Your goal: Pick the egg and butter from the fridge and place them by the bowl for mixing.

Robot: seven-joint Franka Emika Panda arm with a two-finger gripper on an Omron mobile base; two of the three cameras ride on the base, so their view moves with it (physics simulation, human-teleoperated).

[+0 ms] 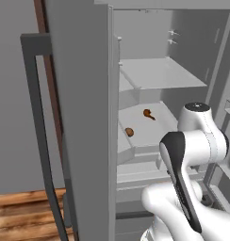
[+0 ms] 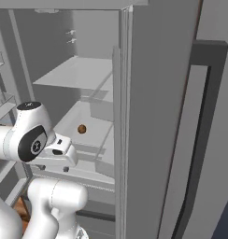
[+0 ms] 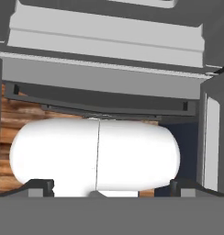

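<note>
The fridge (image 1: 88, 117) stands open ahead of the base, its left door (image 1: 84, 141) swung out toward the camera with a long dark handle (image 1: 39, 132) on its near face. Inside, in the left base view, two small brown things lie on the middle white shelf (image 1: 154, 129): one rounded, near the shelf's left front (image 1: 129, 132), and one darker with a short tail, farther back (image 1: 148, 114). The right base view shows a single round brown thing (image 2: 81, 129) on that shelf, probably the egg. No butter stick can be made out in these views; it may sit behind a door or out of frame.

The arm is folded low in front of the fridge, with the hand pointing down and back toward the base. In the hand view the gripper (image 3: 112, 189) has its two dark tips far apart, jaws wide, holding nothing, looking at the lower front of the fridge and wooden floor (image 3: 8, 119).

To do this step well, the hand should rise to shelf height, turn to face into the cabinet, and enter between the open doors, clear of the left door's edge. Approach the round brown thing from above or the front, keep the jaws wide until they straddle it, then close gently so it does not roll away.
</note>
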